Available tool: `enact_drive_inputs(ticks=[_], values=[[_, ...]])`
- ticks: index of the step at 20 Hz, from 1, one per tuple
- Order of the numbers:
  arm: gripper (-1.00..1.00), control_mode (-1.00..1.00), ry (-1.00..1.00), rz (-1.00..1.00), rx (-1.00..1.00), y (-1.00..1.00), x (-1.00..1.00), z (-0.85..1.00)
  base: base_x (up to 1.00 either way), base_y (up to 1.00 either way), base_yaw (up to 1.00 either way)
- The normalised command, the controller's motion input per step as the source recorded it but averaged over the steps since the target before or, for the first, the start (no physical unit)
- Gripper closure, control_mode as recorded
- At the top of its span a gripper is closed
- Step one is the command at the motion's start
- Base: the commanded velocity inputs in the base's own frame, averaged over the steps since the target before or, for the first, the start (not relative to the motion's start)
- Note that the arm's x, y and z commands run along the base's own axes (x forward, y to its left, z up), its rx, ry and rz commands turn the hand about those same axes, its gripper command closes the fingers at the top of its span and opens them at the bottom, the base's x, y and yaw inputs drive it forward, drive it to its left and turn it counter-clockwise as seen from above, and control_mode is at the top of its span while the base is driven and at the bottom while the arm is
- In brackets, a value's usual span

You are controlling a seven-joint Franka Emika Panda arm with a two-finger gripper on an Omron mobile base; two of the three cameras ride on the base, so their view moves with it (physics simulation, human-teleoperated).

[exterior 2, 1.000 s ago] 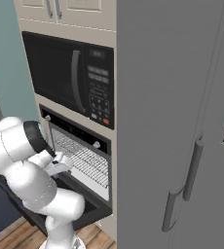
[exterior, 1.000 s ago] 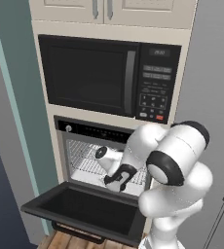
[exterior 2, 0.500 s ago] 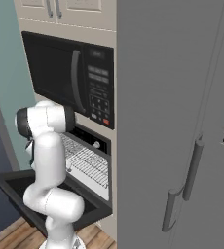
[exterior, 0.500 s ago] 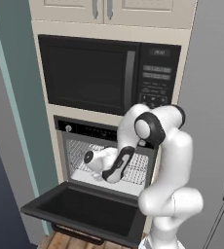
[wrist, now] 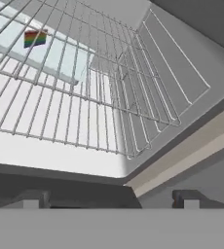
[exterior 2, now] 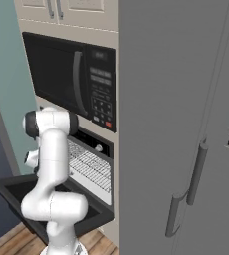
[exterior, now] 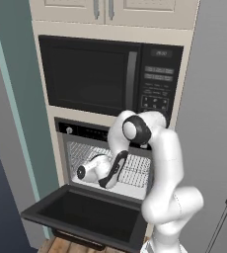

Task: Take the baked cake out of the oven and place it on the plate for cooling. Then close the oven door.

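The oven (exterior: 68, 130) stands with its oven door (exterior: 86, 215) folded down flat, and my arm reaches over it towards the cavity. My gripper (exterior: 86, 171) hangs in front of the oven opening, near the left side. In the hand view the gripper (wrist: 110, 199) is open with nothing between its fingertips (wrist: 33, 198). That view looks across a wire rack (wrist: 84, 107) towards the cake (wrist: 35, 37), a small rainbow-striped slab on a pale tray (wrist: 55, 56), far from the fingers. The right base view shows the door (exterior 2: 9, 188) and rack (exterior 2: 89, 167). The plate is out of view.
A black microwave (exterior: 91, 74) with a keypad (exterior 2: 100, 107) sits directly above the oven. A tall grey cabinet (exterior 2: 176, 124) with a long handle (exterior 2: 196, 169) fills the right side. A teal wall (exterior: 17, 123) borders the left. The oven's side wall (wrist: 172, 73) is close to the hand.
The arm has swung up from in front of the cameras and stretched forward. The hand has moved left in front of the oven cavity. The jaws have stayed open.
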Motion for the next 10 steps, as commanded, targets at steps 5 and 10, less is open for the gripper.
enact_drive_inputs(ticks=[5,10], values=[[-1.00,-1.00,-0.09,-0.01,0.00,-0.06,0.76,-0.22,0.00,0.00,0.00],[-1.00,-1.00,-0.19,-0.03,0.00,0.00,0.39,-0.63,0.00,0.00,0.00]])
